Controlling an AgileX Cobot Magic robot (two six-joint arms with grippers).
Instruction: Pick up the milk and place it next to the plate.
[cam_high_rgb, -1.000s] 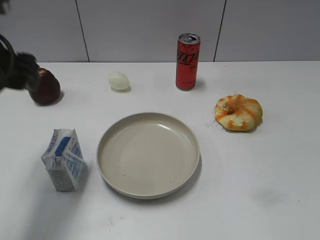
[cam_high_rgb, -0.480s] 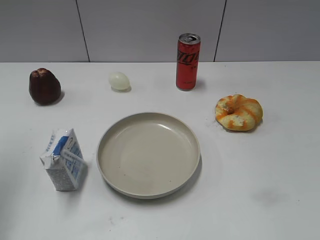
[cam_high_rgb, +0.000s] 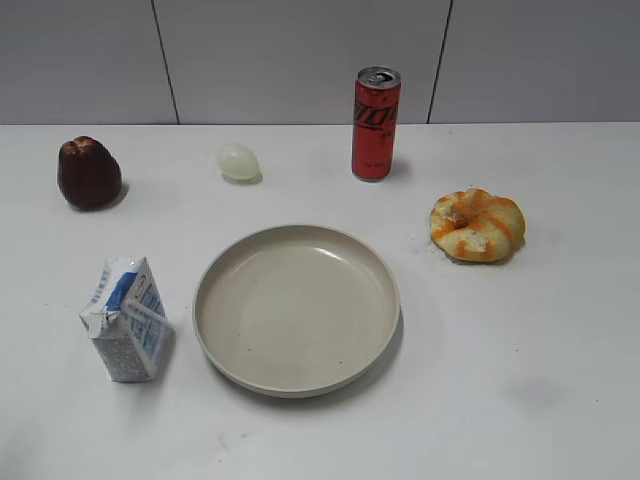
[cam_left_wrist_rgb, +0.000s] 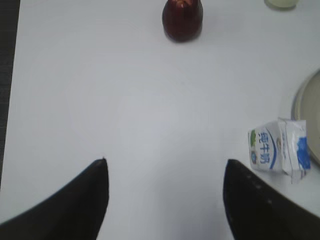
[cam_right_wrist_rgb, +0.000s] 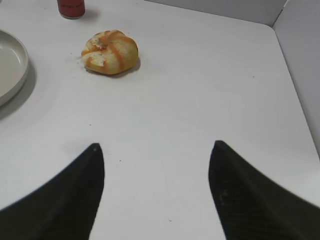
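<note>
The milk (cam_high_rgb: 126, 320), a small white and grey speckled carton with blue markings, stands upright just left of the plate (cam_high_rgb: 296, 386), a little apart from its rim. The left wrist view also shows the milk (cam_left_wrist_rgb: 278, 150) at the right, beside a sliver of the plate (cam_left_wrist_rgb: 303, 97). My left gripper (cam_left_wrist_rgb: 165, 162) is open and empty over bare table, left of the milk. My right gripper (cam_right_wrist_rgb: 156, 146) is open and empty over bare table; the plate's rim (cam_right_wrist_rgb: 20, 70) shows at its far left. Neither gripper shows in the exterior view.
A tall red can (cam_high_rgb: 376, 123) stands at the back. A pale egg (cam_high_rgb: 238, 161) and a dark red fruit (cam_high_rgb: 89, 173) sit at the back left. An orange and white bun (cam_high_rgb: 477, 225) lies right of the plate. A grey wall stands behind the table.
The dark left arm, seen at the far left edge one second ago, has withdrawn out of the exterior view. The milk stands where it was.
</note>
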